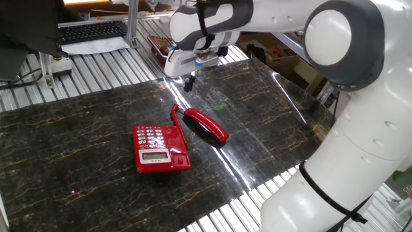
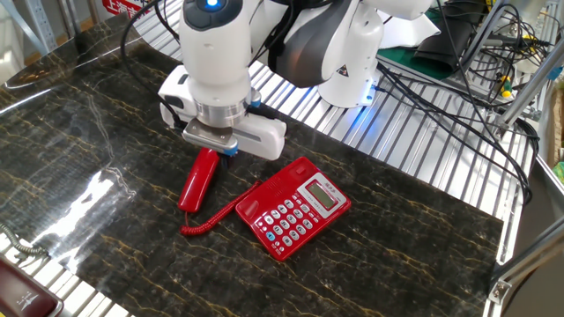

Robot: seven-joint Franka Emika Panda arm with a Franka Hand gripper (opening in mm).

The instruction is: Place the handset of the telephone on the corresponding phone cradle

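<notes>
One fixed view: approach step, nothing grasped yet. Handset (image 1: 206,124) lying on the marble table (image 1: 77,129) at frame centre, just right of the telephone (image 1: 160,147), cord linking the two. Gripper (image 1: 188,82) hanging above and upper left of the handset, well clear; fingers too small to tell whether spread or pressed together.

The other fixed view: handset (image 2: 198,179) left of centre, partly under the wrist; phone cradle (image 2: 264,192) unoccupied. Fingertips hidden. Next, probably: descend, pinch the handset across its width, carry to the cradle. Arm reaching downward, wrist vertical.
</notes>
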